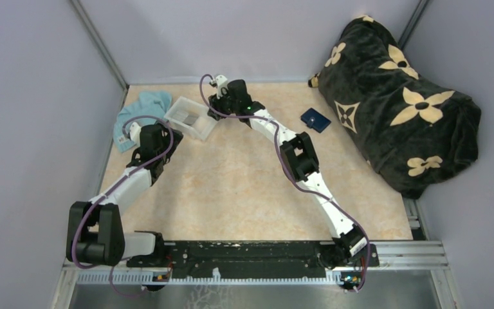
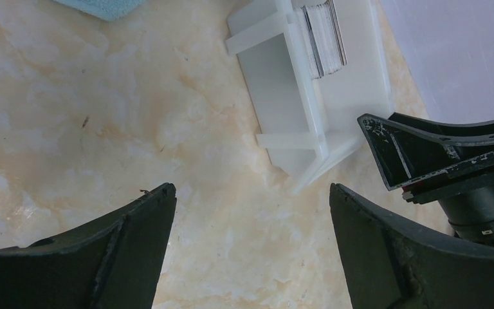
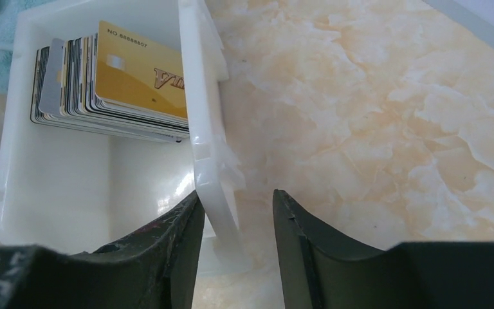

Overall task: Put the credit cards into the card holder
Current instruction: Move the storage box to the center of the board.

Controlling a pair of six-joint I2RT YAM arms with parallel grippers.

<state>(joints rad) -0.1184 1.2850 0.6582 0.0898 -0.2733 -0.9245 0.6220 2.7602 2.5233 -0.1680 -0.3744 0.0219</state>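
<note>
Cards [image 3: 135, 71]: 1 stack leaning inside tray [image 3: 201, 96]. Card holder [image 1: 315, 120] flat on desk, well right of tray. Right jaws apart, straddling tray's side wall, not yet clamped. Left jaws wide open, empty, just beside tray. Best: pinch wall squarely, steady tray, avoid tipping stack.

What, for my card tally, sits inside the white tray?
A leaning stack of credit cards, gold one in front. It covers the faces behind; only their edges show.

tray [image 1: 201, 127] beside teal cloth [image 1: 143, 108] | patterned black bundle [image 1: 399, 96] far right
</note>
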